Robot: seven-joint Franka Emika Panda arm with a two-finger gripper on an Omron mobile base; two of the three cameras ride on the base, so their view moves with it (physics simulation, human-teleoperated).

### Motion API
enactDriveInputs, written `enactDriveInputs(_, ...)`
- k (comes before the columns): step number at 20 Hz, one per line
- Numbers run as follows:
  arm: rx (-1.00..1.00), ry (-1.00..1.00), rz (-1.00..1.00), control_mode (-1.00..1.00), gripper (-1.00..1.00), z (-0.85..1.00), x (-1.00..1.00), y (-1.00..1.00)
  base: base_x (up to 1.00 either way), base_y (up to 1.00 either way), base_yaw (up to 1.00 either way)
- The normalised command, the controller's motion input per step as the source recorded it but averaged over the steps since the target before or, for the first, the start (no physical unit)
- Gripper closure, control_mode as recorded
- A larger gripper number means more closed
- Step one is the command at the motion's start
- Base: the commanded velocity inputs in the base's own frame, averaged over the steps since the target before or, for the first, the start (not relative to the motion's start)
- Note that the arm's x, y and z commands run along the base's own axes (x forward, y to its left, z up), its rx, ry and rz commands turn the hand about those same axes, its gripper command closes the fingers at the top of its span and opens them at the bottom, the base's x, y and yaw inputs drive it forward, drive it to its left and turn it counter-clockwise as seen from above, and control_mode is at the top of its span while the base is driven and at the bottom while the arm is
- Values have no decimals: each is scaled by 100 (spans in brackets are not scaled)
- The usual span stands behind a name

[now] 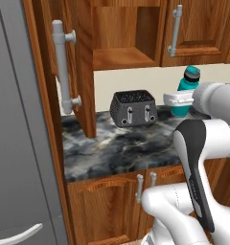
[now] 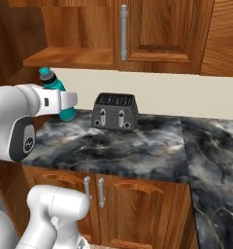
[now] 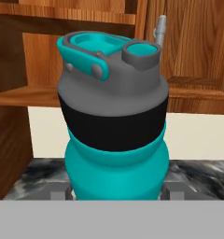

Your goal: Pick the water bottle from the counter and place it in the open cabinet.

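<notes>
- The bottle (image 3: pixel 116 140) sits between the fingers (image 3: pixel 116 191), teal body low, black band and grey cap with a teal flip lid above them.
- The fingers pinch the bottle on its lower body, one tip at each flank, spread just as wide as the bottle.
- In the left base view the bottle (image 1: pixel 188 93) stands upright in the fingers (image 1: pixel 179 99), its base near the desk (image 1: pixel 117 148); whether it touches the marble I cannot tell.
- In the right base view the bottle (image 2: pixel 58 95) leans a little, cap tilted away from the toaster (image 2: pixel 114 112).
- The toaster stands on the desk beside the fingers, apart from the bottle.
- Above and beyond the fingers hangs the open cabinet (image 1: pixel 124 57), its wooden shelf bare, its door (image 1: pixel 64 67) swung out with a silver bar handle.
</notes>
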Motion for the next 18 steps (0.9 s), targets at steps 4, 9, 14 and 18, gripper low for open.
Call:
enactDriveInputs(4,0,0,0,100,100,0,0,0,31,30,-9)
enactDriveInputs(9,0,0,0,100,100,0,0,0,37,22,-8)
enactDriveInputs(14,0,0,0,100,100,0,0,0,28,12,-6)
enactDriveInputs(18,0,0,0,100,100,0,0,0,25,8,-4)
